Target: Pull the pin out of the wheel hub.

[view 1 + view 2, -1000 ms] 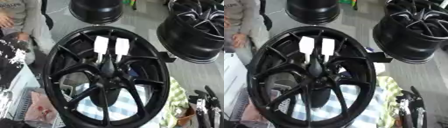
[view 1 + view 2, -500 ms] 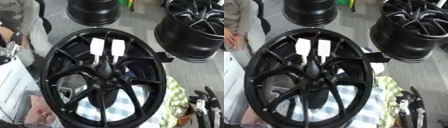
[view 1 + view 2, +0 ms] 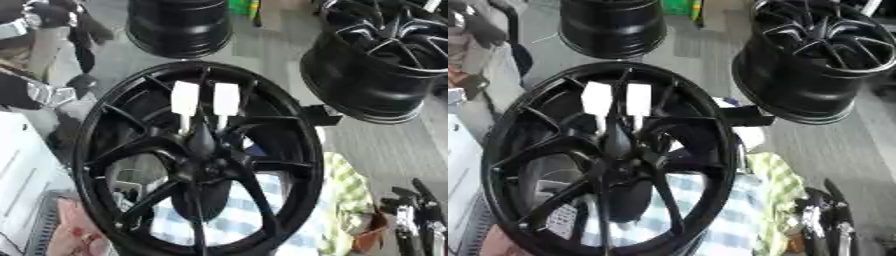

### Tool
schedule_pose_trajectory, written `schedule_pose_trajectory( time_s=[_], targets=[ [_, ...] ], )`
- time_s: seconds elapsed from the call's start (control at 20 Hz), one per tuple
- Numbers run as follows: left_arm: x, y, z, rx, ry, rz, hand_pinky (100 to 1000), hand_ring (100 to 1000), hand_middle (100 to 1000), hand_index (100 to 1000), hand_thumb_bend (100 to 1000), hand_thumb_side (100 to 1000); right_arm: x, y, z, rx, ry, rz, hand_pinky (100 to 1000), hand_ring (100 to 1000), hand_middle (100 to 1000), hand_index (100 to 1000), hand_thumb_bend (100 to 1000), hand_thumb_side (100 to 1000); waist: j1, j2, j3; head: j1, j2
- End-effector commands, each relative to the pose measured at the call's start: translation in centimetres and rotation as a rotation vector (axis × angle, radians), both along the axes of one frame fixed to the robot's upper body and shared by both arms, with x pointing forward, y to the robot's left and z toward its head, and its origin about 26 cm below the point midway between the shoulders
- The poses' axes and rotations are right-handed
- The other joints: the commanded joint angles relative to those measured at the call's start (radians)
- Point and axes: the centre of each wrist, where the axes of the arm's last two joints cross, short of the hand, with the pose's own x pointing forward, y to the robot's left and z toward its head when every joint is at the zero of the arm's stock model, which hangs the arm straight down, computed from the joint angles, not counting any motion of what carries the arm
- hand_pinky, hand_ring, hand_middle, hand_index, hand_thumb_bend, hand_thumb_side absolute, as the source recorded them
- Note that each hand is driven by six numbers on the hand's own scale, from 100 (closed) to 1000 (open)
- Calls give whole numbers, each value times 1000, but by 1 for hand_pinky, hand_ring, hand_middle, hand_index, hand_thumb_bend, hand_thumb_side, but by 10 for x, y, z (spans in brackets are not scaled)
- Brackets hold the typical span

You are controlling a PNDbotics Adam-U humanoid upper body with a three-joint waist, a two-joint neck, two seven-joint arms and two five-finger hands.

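A large black wheel (image 3: pixel 197 160) with thin spokes fills the middle of the view, its face turned up toward the camera and its rim reaching almost to the bottom edge. At its centre sits the hub (image 3: pixel 203 162), and a dark tapered pin (image 3: pixel 201 141) stands out of it, pointing toward the upper rim. Just above the pin, two white tags (image 3: pixel 206 99) lie side by side across the spokes. Through the spokes a blue-and-white checked cloth (image 3: pixel 241 212) shows beneath the wheel, and a green-yellow checked cloth (image 3: pixel 343 195) spreads out past the rim on the right. Open grey floor (image 3: pixel 385 150) lies to the right of the wheel, between it and a second black wheel (image 3: pixel 385 55) standing near the upper right corner. A third black rim (image 3: pixel 179 25) stands at the top, almost touching the central wheel in the view. The right hand (image 3: pixel 416 220) shows near the lower right corner, dark fingers pointing up, relaxed and holding nothing, well apart from the pin. At the left edge, dark and silver parts (image 3: pixel 39 90) show beside the rim; I cannot tell whether this is the left hand or how its fingers stand.
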Motion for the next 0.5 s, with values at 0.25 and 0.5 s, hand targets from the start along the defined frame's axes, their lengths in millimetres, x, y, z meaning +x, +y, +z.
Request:
schedule_pose_trajectory(
  time_s=[0.25, 0.5],
  targets=[
    [26, -36, 10, 134, 72, -6, 791, 653, 670, 860, 222, 463, -1, -4, 1, -22, 0, 23, 575, 596, 661, 895, 100, 621, 9, -20, -6, 4, -1],
    [59, -49, 5, 185, 84, 74, 783, 648, 666, 860, 258, 487, -1, -3, 1, -17, 5, 32, 574, 595, 662, 895, 100, 622, 4, -23, -19, 11, 2]
  ],
)
